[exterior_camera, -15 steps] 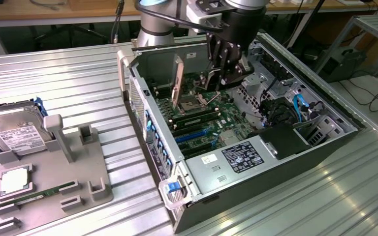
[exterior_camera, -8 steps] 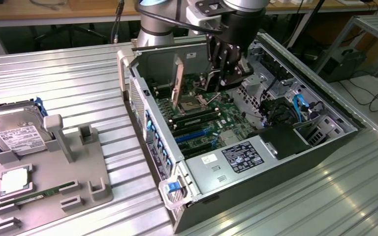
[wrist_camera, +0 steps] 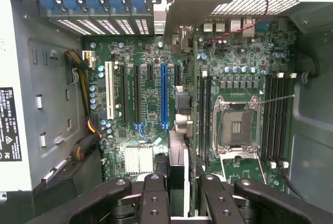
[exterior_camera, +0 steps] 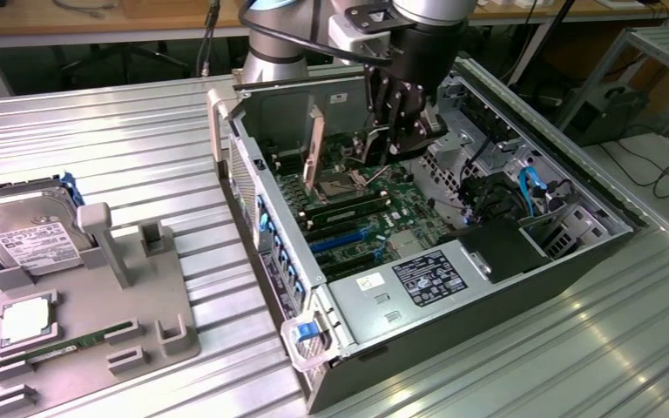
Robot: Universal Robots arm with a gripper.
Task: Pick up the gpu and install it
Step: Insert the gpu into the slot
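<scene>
The gripper hangs inside the open computer case, its fingers closed narrowly on the gpu, which stands on edge above the green motherboard. The card sits between the blue expansion slot and the empty processor socket. On the table, a grey holder carries a hard drive.

Even overhead light, glare on the ribbed metal table, mild softness.
</scene>
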